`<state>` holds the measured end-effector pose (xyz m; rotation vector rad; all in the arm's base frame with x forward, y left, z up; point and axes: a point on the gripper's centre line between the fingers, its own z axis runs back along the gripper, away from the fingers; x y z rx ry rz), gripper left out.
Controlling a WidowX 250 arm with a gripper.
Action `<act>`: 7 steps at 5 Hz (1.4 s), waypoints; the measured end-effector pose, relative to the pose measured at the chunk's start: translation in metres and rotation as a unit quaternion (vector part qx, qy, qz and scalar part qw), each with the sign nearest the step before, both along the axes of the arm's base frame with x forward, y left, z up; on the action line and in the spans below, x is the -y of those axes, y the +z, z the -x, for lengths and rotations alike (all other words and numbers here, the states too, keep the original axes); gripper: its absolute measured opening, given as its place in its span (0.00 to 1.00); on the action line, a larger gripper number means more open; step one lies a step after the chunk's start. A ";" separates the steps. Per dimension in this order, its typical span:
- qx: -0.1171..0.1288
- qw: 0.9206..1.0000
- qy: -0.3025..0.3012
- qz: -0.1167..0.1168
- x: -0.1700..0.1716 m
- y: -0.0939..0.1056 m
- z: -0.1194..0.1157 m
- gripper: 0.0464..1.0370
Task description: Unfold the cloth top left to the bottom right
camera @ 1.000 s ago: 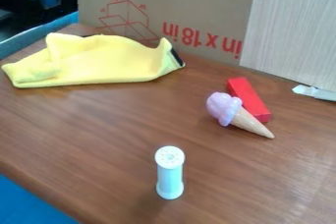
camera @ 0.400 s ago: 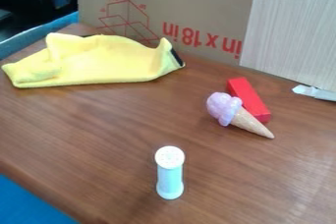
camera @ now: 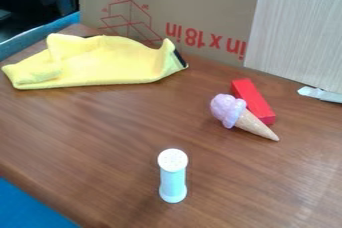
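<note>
Still no shift is seen in yellow cloth [camera: 100, 64] | unfolding is judged undone | opening of gripper cannot be told, but it holds nothing

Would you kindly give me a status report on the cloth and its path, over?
Cloth folded over, upper left. Cone and block to its right. Shaker lower down, perhaps in the way.

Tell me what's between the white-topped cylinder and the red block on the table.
In the camera view, the toy ice cream cone lies between the white-topped cylinder and the red block, much nearer the block.
</note>
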<state>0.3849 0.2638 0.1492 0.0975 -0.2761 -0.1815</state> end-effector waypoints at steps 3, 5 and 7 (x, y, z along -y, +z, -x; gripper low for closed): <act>0.013 1.000 0.002 0.024 0.002 -0.013 -0.016 0.96; -0.003 1.000 -0.004 0.026 0.012 -0.027 -0.028 0.96; -0.015 1.000 -0.009 0.017 0.015 -0.041 -0.033 0.96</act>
